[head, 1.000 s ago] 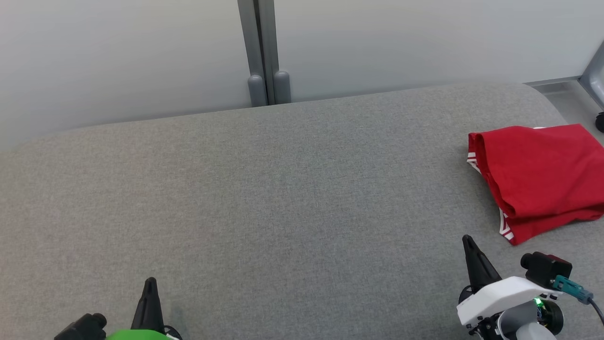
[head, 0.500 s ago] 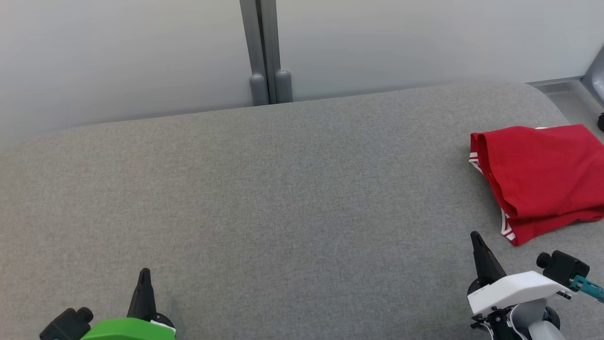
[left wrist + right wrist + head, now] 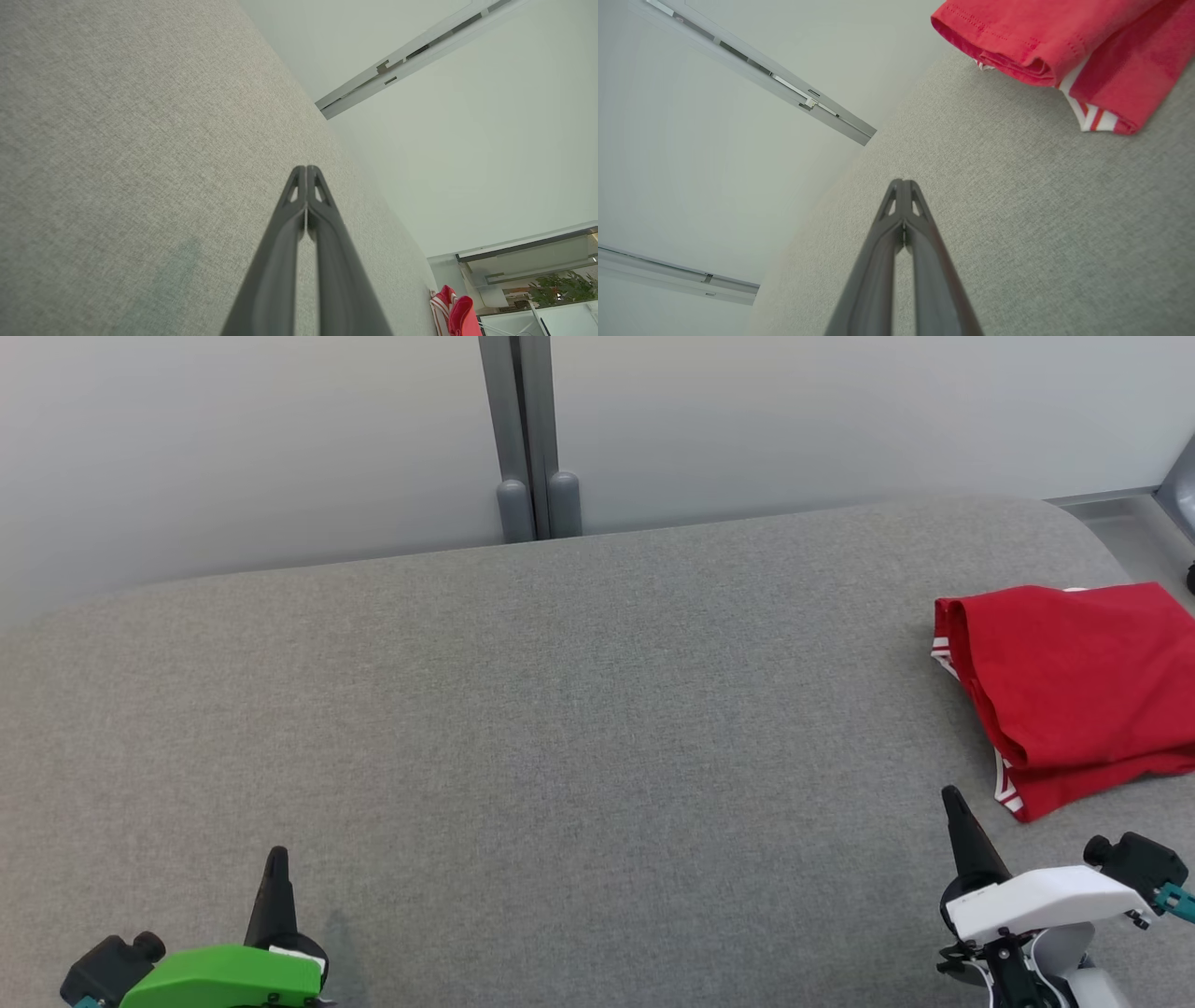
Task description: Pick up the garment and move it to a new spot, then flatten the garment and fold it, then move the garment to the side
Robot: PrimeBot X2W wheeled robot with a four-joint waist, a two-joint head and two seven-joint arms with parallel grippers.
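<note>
Left gripper (image 3: 277, 861), near the worktop's front-left corner: two long dark tapered fingers pressed together to one point, nothing between them. The left wrist view (image 3: 306, 171) showed the same clenched tips over bare cloth. Glossy green housing (image 3: 224, 975) sat behind the fingers.

Worktop (image 3: 560, 709): grey woven fabric, fine even weave, matte, with rounded back corners. Behind its back edge stood a smooth pale wall with a grey vertical post (image 3: 527, 429) ending in two rounded caps.

Right gripper (image 3: 952, 798), near the front-right corner: fingers likewise clamped tip to tip and empty, as the right wrist view (image 3: 902, 184) confirmed. White housing (image 3: 1036, 901).

Garment (image 3: 1074, 691): red knit, folded into a rough rectangle at the worktop's right edge, soft rolled fold on its left side, red-and-white striped trim peeking from beneath. It lay just beyond the right gripper, not touching it.

Against one second earlier: the left fingertip stood farther from the front edge, with more green housing visible. The right gripper had shifted toward the right edge. The whole view slid slightly, so the camera moved; the garment kept its place.
</note>
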